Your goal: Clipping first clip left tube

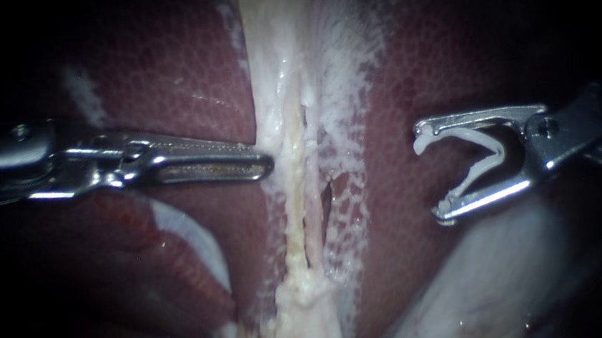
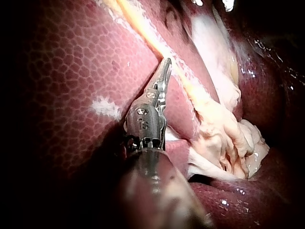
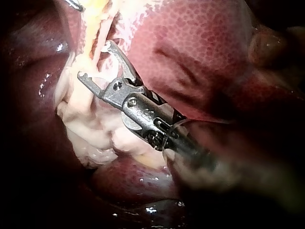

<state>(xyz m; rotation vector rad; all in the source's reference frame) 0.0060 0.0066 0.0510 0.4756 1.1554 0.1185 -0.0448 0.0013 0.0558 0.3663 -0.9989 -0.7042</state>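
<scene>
While left instrument [image 1: 262, 166] closed, empty, right instrument [image 1: 431, 179] end effector, spread wide, holds one clip [image 1: 497, 152].

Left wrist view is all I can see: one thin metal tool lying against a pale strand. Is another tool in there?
Observer: Yes. The endoscope view shows the right instrument coming in from the opposite side, over the liver.
Visitor: Is it carrying something?
Observer: A white clip, held between its jaws and spread in a wide V.
Visitor: Is it on the strand yet?
Observer: No. The clip's mouth faces the tubes but stands apart from them, with nothing inside it.
</scene>
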